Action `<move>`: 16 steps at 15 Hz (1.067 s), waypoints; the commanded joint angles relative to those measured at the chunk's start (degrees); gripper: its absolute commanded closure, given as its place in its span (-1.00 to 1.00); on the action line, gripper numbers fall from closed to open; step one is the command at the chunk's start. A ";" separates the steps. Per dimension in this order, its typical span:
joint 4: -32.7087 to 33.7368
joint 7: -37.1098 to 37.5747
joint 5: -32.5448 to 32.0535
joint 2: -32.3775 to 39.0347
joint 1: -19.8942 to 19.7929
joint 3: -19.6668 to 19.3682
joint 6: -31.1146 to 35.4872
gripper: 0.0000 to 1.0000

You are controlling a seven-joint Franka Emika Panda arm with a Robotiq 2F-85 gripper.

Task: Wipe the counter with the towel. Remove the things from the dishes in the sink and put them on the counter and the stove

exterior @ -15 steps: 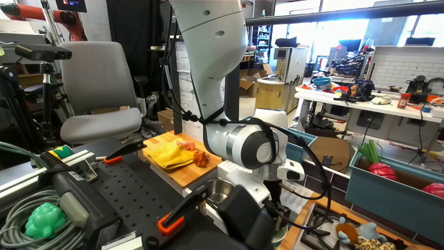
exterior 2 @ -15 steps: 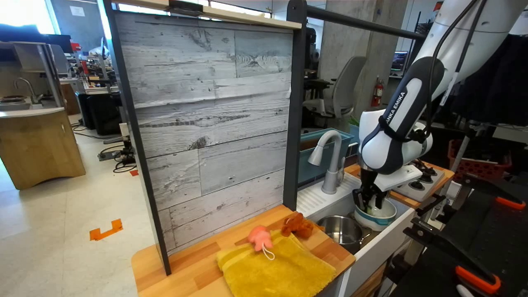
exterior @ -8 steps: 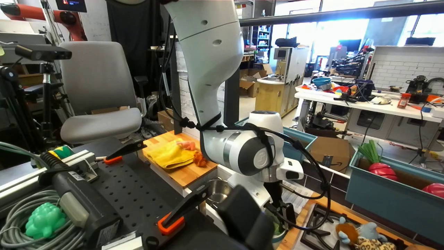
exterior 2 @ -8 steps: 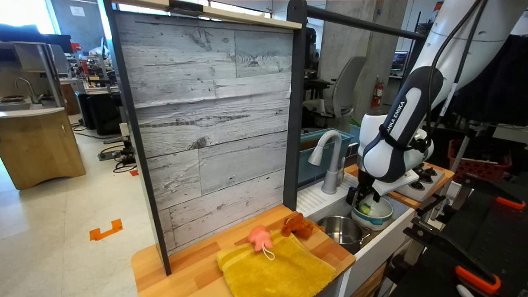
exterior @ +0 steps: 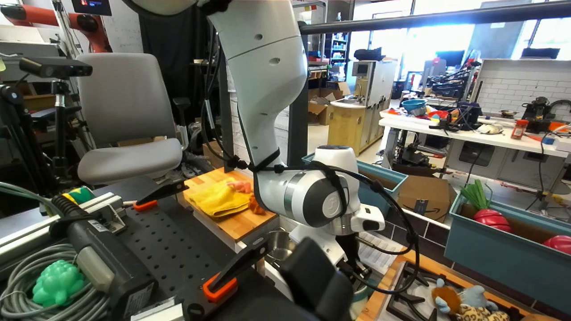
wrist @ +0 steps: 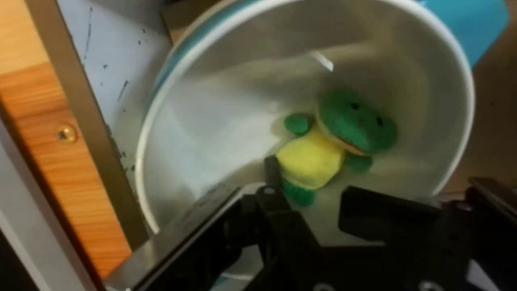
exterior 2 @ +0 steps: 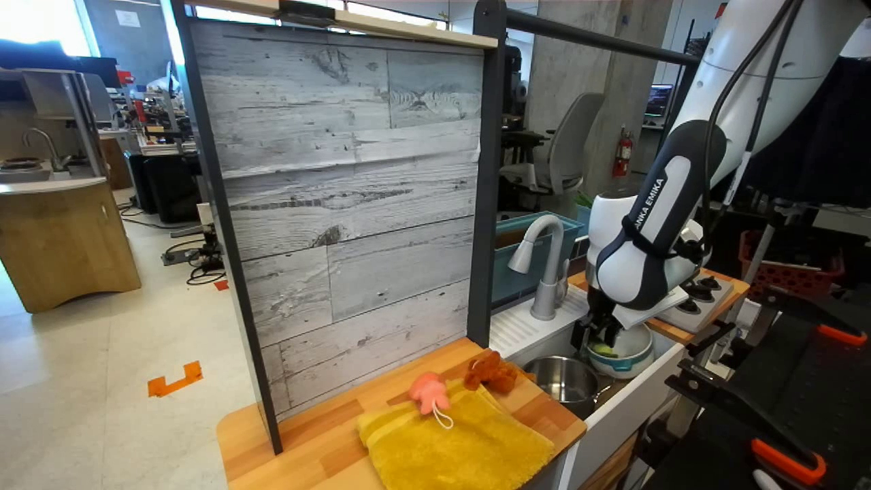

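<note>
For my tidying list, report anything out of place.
A green and yellow plush toy lies in the round white pot, and colourful plush toys sit on the black-grated stove; both look meant for food, not toys.

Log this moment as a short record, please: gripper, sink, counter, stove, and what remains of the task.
Gripper: jaws apart at the opening of the white pot, holding nothing
Sink: white pot with teal trim, green-and-yellow plush inside; metal pot next to it
Counter: yellow towel on it, pink toy on the towel, rust-orange plush at the towel's edge
Stove: plush toys on it
Left to do: green-and-yellow plush not yet out of the white pot
Unclear: whether the gripper touches that plush
</note>
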 commanded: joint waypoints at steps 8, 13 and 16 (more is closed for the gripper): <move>-1.75 -1.74 0.09 -1.29 -1.01 0.71 -0.92 1.00; -12.26 -11.21 -0.80 -13.98 -7.71 6.64 -8.70 1.00; -14.78 -13.65 0.18 -18.29 -10.60 8.23 -11.30 1.00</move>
